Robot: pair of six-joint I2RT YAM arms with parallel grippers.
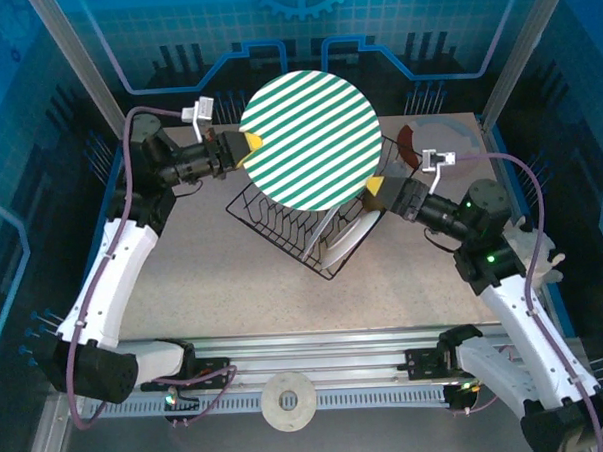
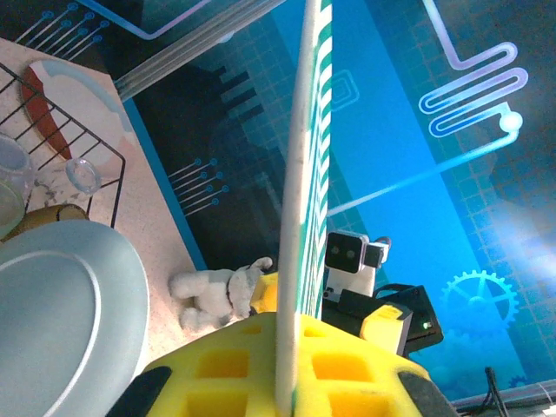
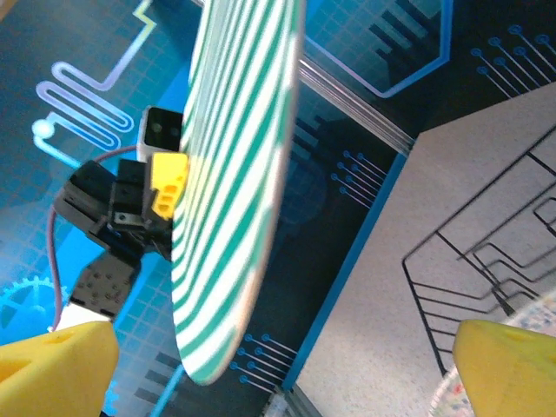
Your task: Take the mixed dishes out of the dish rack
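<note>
Mid-frame, the left pincer (image 1: 248, 140) clamps the round green-and-white striped plate (image 1: 311, 140) (above the black wire dish rack (image 1: 271, 222)); the right pincer (image 1: 375, 191) gapes wide at its lower right.

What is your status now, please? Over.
Left gripper shut on striped plate, held above dish rack. Right gripper open beside plate's edge. White plate in rack. Nothing seen blocking.
</note>
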